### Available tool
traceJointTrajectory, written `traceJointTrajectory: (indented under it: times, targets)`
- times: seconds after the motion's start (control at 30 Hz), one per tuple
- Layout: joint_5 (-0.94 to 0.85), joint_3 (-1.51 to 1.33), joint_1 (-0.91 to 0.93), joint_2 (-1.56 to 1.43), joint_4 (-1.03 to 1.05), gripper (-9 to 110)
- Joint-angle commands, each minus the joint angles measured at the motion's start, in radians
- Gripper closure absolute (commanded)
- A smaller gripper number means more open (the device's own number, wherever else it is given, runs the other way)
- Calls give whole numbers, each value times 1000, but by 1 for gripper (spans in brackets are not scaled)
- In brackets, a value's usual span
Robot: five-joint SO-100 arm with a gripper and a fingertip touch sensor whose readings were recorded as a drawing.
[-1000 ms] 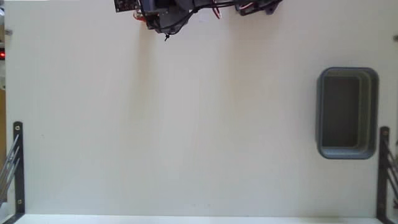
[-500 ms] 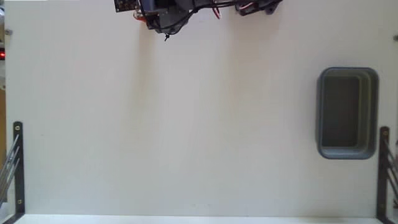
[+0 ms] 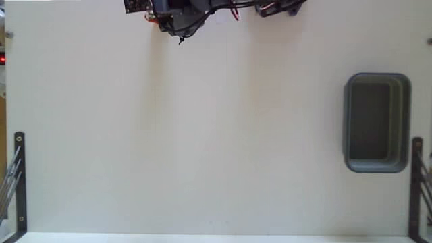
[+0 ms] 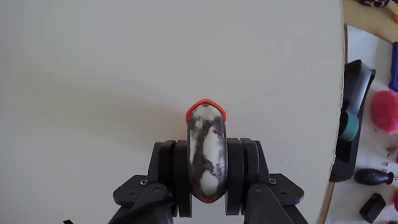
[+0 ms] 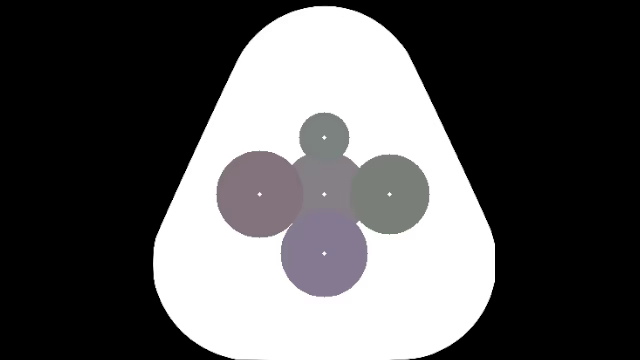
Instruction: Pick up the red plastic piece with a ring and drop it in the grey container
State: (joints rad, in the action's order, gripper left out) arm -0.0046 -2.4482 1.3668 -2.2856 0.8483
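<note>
In the wrist view my end effector (image 4: 207, 167) is pinching the red piece (image 4: 206, 109) between its two black fingers (image 4: 168, 174). The pale marbled ring stands on edge in the grip, its long axis running straight out ahead of the end effector, and the red part caps the far tip. The piece hangs above bare tabletop (image 4: 93, 74), touching nothing else that I can see.

In the fixed view the arm (image 3: 179, 15) sits at the top edge, left of centre, and the tub (image 3: 377, 122) lies well off to its right and lower in that picture. I judge the carry ahead runs mainly rightward there. The tub looks empty: only its darker floor shows.
</note>
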Motion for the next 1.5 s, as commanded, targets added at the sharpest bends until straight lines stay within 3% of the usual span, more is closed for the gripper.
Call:
traceJointTrajectory:
  times: [0.0,0.77,1.47]
  targets:
    - [5,67,23,-52,58,80]
    - [5,595,23,44,490,80]
    - [5,1280,23,311,904,80]
